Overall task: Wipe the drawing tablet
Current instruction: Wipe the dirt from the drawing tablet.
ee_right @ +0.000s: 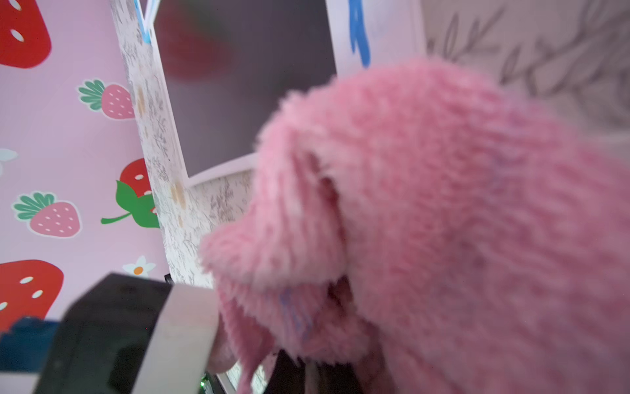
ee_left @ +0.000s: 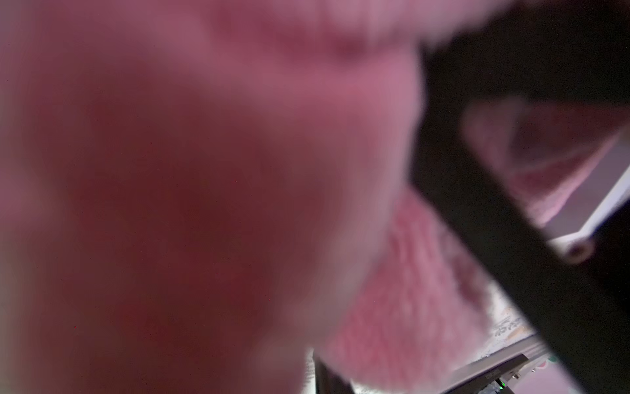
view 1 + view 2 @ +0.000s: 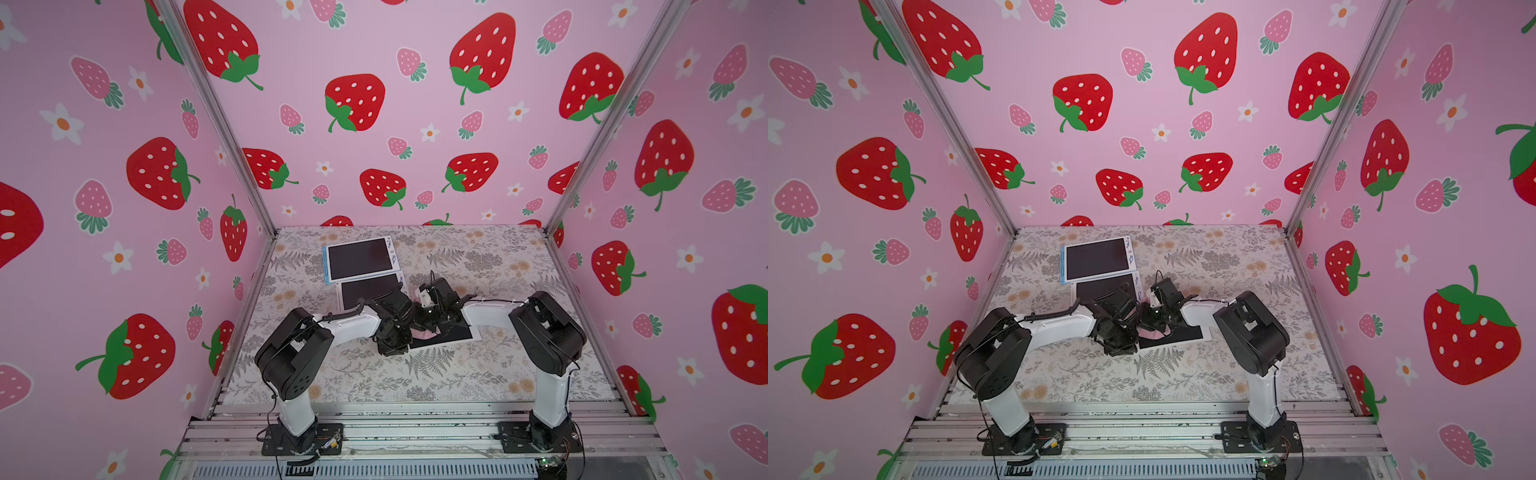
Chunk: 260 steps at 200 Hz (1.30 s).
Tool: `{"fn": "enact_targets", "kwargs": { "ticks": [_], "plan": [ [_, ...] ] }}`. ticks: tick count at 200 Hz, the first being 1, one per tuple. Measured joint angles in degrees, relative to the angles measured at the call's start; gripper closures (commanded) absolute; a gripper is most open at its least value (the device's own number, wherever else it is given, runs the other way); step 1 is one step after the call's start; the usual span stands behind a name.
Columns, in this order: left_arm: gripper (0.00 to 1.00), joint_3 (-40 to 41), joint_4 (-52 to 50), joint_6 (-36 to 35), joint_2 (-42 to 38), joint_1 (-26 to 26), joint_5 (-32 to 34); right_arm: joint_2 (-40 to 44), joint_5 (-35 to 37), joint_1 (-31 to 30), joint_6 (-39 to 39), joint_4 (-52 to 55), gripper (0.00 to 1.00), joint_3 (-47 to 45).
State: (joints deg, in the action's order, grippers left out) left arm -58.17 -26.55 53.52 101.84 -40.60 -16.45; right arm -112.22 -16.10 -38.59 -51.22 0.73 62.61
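A drawing tablet with a dark screen and white frame lies flat at the table's middle, partly under both grippers. On its left part sits a fluffy pink cloth, where the two grippers meet. My left gripper reaches in from the left. The cloth fills its wrist view as a blur and hides the jaws. My right gripper comes from the right, shut on the cloth, which bulges over its jaws and carries faint blue smears.
Two more tablets lie behind on the left: one with a white frame and a blue-edged one at the back. Pink strawberry walls enclose three sides. Floral table cover stretches toward the front rail.
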Motion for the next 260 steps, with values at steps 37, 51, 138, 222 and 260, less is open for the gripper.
{"fn": "enact_targets", "kwargs": {
  "ticks": [37,51,138,222,260],
  "plan": [
    [0.85,0.02,-0.07,-0.61,-0.13,-0.17,0.52,3.08,2.10,1.27,-0.26,-1.88,1.00,-3.54],
    [0.85,0.02,-0.15,-0.94,-0.20,-0.17,0.61,6.88,4.33,1.40,-0.42,-1.95,1.00,-6.82],
    [0.86,3.26,-1.22,-2.54,-3.26,-0.26,1.64,18.08,14.67,-2.01,-1.44,0.94,1.00,-12.68],
    [0.80,2.25,-9.42,-4.87,-5.49,7.41,3.98,4.70,17.09,-10.23,0.13,2.58,1.00,0.98],
    [0.76,-9.60,-10.36,-7.78,0.20,14.67,3.48,3.08,18.69,-10.23,0.70,2.27,1.00,1.09]
  ]
}}
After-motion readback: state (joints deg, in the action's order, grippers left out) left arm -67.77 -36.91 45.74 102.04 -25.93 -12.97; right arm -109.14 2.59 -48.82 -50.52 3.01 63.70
